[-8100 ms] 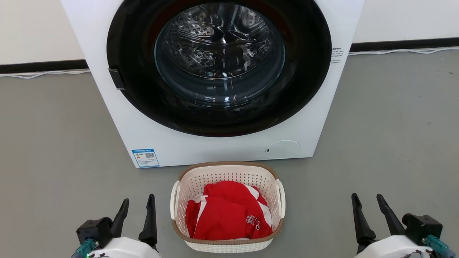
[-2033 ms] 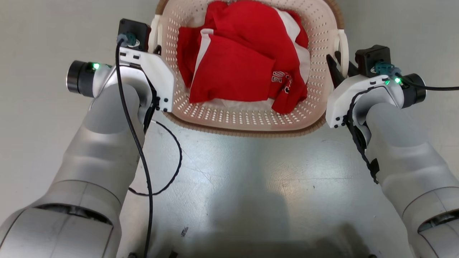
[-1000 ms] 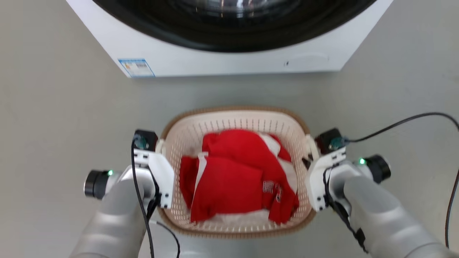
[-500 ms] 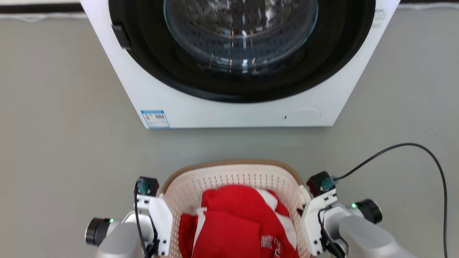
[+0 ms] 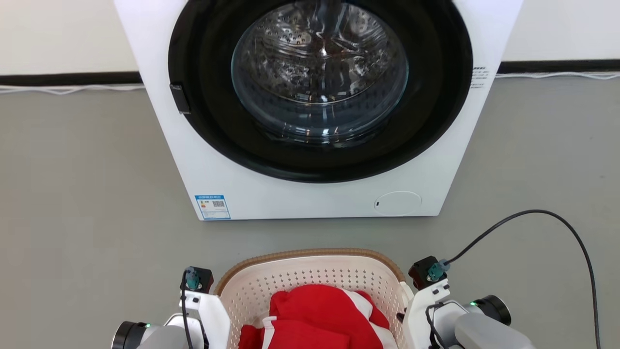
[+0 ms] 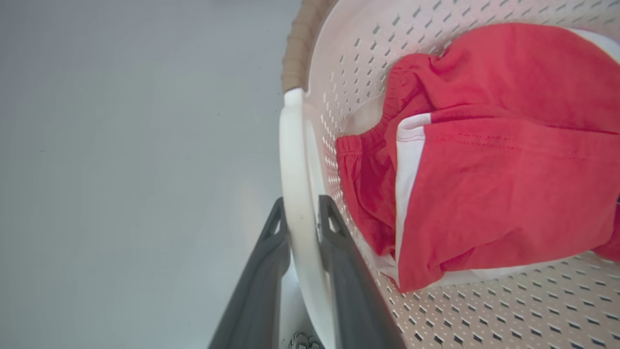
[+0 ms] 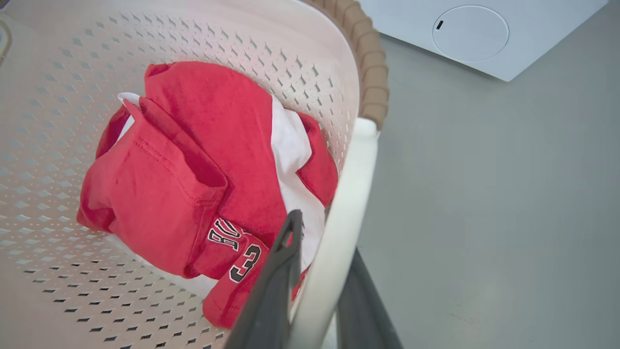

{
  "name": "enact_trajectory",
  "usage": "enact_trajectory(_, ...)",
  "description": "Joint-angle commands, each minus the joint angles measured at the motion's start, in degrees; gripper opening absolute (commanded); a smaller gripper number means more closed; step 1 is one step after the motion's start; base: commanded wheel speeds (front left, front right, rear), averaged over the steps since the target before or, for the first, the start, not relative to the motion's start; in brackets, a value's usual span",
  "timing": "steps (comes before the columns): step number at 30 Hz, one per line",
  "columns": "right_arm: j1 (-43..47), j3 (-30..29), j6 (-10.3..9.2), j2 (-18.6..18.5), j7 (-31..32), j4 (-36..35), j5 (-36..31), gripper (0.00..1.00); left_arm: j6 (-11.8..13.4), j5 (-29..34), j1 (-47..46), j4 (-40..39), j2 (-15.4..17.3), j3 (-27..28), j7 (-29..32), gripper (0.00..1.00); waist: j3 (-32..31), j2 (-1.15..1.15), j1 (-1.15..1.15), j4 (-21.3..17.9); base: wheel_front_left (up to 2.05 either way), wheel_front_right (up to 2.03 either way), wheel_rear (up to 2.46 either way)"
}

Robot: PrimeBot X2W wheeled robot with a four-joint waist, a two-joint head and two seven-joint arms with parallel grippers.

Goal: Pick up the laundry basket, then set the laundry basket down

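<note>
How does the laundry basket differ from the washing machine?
The basket is far smaller than the washing machine. The basket has perforated cream walls and a brown rim; the machine is white with a black round door. The basket holds red clothes; no clothes show in the machine's drum. The left gripper and right gripper clamp the basket's handles; no gripper touches the machine. Both are pale.

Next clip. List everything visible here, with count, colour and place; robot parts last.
washing machine: one, white with black round door, on the grey floor ahead.
label: one, blue, machine's lower left front.
laundry basket: one, cream with brown rim, before the machine.
garment: one bundle, red and white, inside the basket.
cable: white, by the wall either side; count unclear.
left end effector: one, dark, shut on the basket's left handle.
right end effector: one, dark, shut on its right handle.
</note>
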Motion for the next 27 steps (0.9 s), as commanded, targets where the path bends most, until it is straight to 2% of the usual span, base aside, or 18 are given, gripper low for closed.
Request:
enact_trajectory(1, -0.3, 1.4, 0.52, 0.7, -0.4, -1.6, 0.6, 0.00, -0.9, 0.1, -1.0, -1.3, 0.9, 0.5, 0.1, 0.00, -0.7, 0.00, 0.00, -0.5, 0.00, 0.00, 0.00)
enact_trajectory(27, -2.3, 8.5, 0.52, -0.5, -1.2, -0.5, 8.0, 0.00, -1.7, -1.6, -1.2, -1.3, 1.2, -1.7, 2.7, 0.00, -2.5, 0.00, 0.00, -1.4, 0.00, 0.00, 0.00)
